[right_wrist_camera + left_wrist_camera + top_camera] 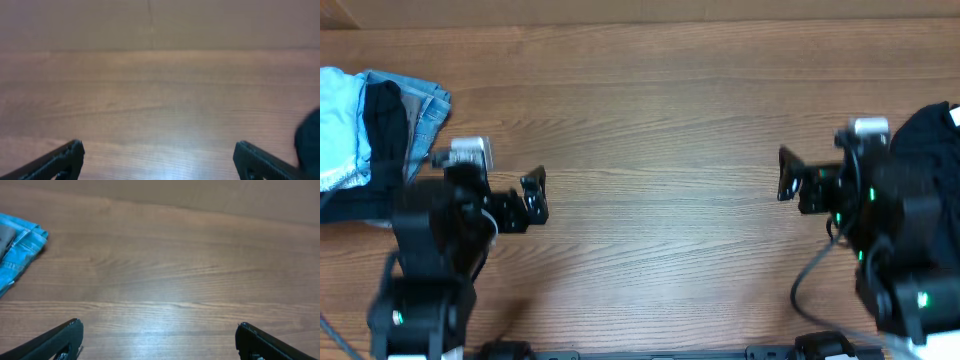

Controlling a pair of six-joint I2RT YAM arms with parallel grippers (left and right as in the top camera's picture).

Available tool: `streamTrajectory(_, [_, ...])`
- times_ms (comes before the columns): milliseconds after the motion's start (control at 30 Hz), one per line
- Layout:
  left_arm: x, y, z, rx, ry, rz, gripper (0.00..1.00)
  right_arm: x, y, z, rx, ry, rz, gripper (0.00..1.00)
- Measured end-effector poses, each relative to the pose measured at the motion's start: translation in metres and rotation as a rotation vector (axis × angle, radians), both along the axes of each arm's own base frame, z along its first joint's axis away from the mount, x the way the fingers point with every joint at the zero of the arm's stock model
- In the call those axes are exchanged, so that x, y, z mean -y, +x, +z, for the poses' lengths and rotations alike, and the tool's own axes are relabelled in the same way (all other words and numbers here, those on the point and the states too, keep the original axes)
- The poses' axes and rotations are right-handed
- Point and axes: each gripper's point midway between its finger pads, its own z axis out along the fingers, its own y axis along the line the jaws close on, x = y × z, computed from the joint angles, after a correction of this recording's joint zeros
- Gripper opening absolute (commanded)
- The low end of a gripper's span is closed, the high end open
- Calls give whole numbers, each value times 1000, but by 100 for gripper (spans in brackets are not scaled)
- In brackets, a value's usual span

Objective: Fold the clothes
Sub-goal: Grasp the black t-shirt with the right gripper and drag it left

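Note:
The black garment (927,135) lies bunched at the far right edge of the table, partly under my right arm, with a small white tag (954,115) at its edge. A dark sliver of it shows in the right wrist view (308,142). My right gripper (787,175) is open and empty, pointing left, away from the garment, over bare wood (159,150). My left gripper (535,196) is open and empty, pointing right over bare wood (159,332).
At the far left lies a pile: a light-blue folded garment (340,120), a grey-blue denim piece (428,105) that also shows in the left wrist view (20,250), and a dark strip of cloth (385,125) across them. The wooden table (660,120) stretches between the arms.

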Motion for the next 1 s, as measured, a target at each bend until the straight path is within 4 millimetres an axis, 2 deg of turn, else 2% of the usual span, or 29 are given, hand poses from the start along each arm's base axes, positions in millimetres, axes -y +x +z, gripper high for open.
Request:
streamTrajectory(100, [1,10,-1,-93,1,-2,100,-4,21,-2,-54,-20,17,100])
streamTrajectory(133, [1,13,-3,-107,1,-2,100,-1,28,-5,-59,-24,-1,100])
streamTrajectory(167, [1,13,-6,-121,1,-2,100,12,37,-9,-74,-29,-52,100])
streamTrajectory(200, [1,14,-7,-125,1,-2,100,35,48,-18,-110,-22,-128,100])
streamTrajectory(267, [2,14,-7,-122,2,-5,100,106,75,-39,-197,-1,-337,100])
streamTrajectory(300, [2,14,-7,-124,2,-7,100,156,91,-50,-237,19,-455,99])
streamTrajectory(333, [2,15,-6,-120,1,-7,100,197,100,-62,-268,34,-546,99])
streamTrajectory(400, [2,15,-5,-119,1,-7,100,259,113,-98,-324,65,-663,96])
streamTrajectory(467, [2,15,-5,-119,1,-7,100,285,116,-139,-387,87,-708,95])
streamTrajectory(567, [2,15,-5,-119,1,-7,100,308,125,-204,-466,109,-735,95])
streamTrajectory(700, [2,15,-5,-119,1,-7,100,311,131,-238,-502,115,-732,94])
streamTrajectory(767, [2,15,-5,-119,1,-7,100,309,128,-266,-559,126,-729,93])
streamTrajectory(867, [2,15,-5,-119,1,-7,100,307,125,-287,-604,134,-727,88])
streamTrajectory(933, [2,15,-5,-119,1,-7,100,307,124,-291,-611,134,-726,64])
streamTrajectory(967, [2,15,-5,-119,1,-7,100,307,124,-291,-612,135,-731,47])
streamTrajectory(1000, [2,15,-5,-119,1,-7,100,308,124,-291,-610,132,-730,26])
